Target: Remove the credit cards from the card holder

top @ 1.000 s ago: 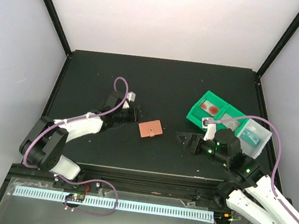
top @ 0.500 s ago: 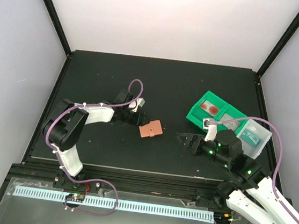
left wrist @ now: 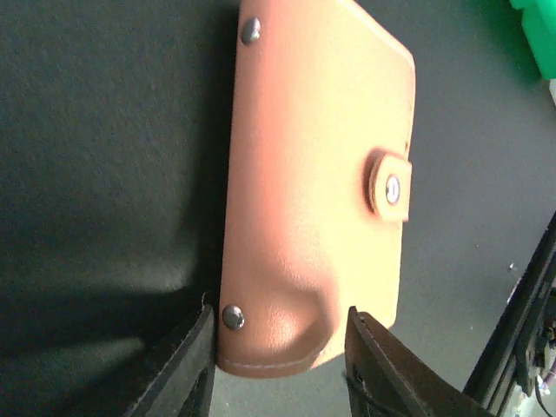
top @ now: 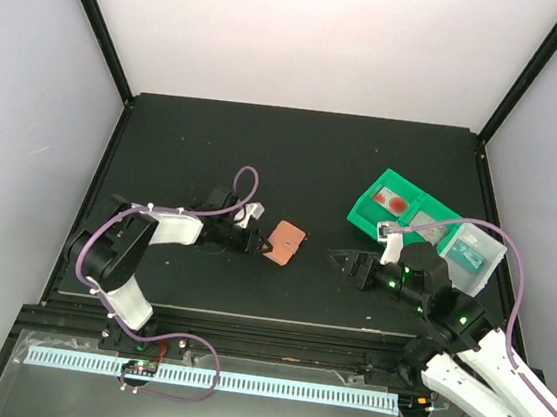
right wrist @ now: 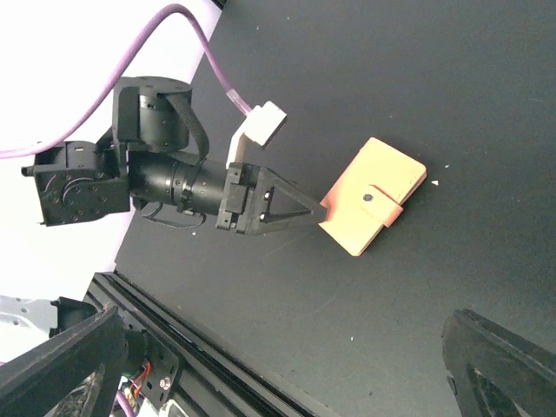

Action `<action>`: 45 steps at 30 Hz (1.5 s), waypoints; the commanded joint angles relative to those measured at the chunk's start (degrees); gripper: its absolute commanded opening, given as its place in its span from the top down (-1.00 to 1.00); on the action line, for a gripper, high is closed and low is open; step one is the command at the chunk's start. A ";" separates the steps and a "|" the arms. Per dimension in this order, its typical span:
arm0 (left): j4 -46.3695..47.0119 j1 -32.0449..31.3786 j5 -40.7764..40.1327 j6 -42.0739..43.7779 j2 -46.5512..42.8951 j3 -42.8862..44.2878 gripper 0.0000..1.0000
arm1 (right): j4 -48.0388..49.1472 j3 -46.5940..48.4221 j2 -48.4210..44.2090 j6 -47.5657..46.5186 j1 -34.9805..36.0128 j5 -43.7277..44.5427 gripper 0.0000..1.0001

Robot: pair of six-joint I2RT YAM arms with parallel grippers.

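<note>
From above, I see a black table [top: 315,152] with both arms reaching in from the near edge. The card holder [top: 283,241] sits near the middle of the table, a little left of centre. It is terracotta brown and folded shut.

My left gripper [top: 259,245] comes at it from the left. In the left wrist view its two fingers [left wrist: 187,365] press against the holder's riveted long edge and its short near edge, pinching it, and the leather bulges slightly between them. The small tab [left wrist: 389,187] is snapped across the holder's edge. In the right wrist view the holder looks turned at an angle and lying flat. With the holder closed, I cannot see any cards.

My right gripper [top: 345,263] is to the right of the holder, apart from it, with its fingers spread wide and nothing between them.

A green bin [top: 367,211] and a clear bin [top: 490,255] stand at the right, farther back.
</note>
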 commanded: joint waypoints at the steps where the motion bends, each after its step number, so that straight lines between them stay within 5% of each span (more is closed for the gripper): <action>1: 4.64 -0.65 2.09 -3.43 -1.82 -2.90 0.15 | 1.41 -0.83 0.89 0.15 -0.29 -0.38 -1.00; 14: 10.81 -0.72 0.93 -7.30 4.75 -1.73 0.31 | 1.95 -1.52 0.96 0.24 -0.36 -1.28 -0.94; 23: 11.98 -0.92 0.34 -10.41 -0.62 -5.76 0.96 | 2.60 -1.87 2.16 0.45 -0.29 -2.36 -0.84; 31: 15.80 -2.06 -1.81 -18.38 -10.12 -16.25 0.97 | 5.14 -3.36 5.28 2.14 -0.30 -4.65 -0.68; 39: 10.44 -10.26 -16.19 -28.12 -27.68 -25.49 0.97 | 10.96 -5.74 13.46 5.05 1.40 -6.22 -0.26; 45: 9.11 -16.14 -21.64 -37.02 -36.78 -30.77 0.84 | 15.81 -5.25 23.97 5.43 5.65 -4.13 -0.13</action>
